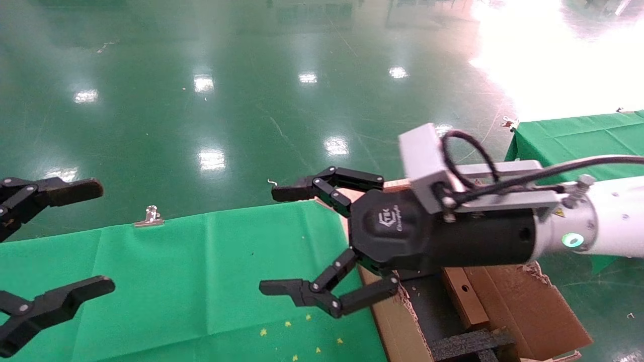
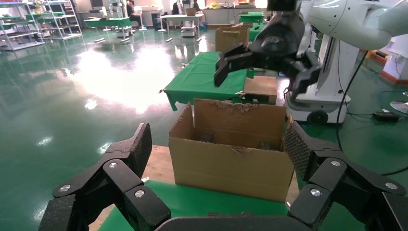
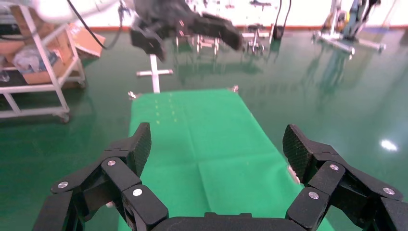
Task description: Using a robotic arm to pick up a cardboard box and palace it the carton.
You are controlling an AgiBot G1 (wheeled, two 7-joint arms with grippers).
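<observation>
The carton [image 1: 508,301] stands off the green table's right end, flaps ragged, with black foam [image 1: 468,344] inside; it also shows in the left wrist view [image 2: 231,163]. My right robotic arm [image 1: 604,226] reaches in from the right. Its gripper [image 1: 276,240] is open and empty, held above the table's right end beside the carton; the right wrist view shows its gripper [image 3: 216,149] over bare green cloth. My left gripper [image 1: 95,237] is open and empty over the table's left end, with the carton showing between its fingers [image 2: 139,149]. A cardboard box shows behind the carton in the left wrist view.
The green cloth table [image 1: 201,281] has a metal clip [image 1: 149,216] on its far edge. A second green table [image 1: 578,136] stands at the right. Glossy green floor lies beyond. A brown box shape [image 2: 262,89] sits behind the carton.
</observation>
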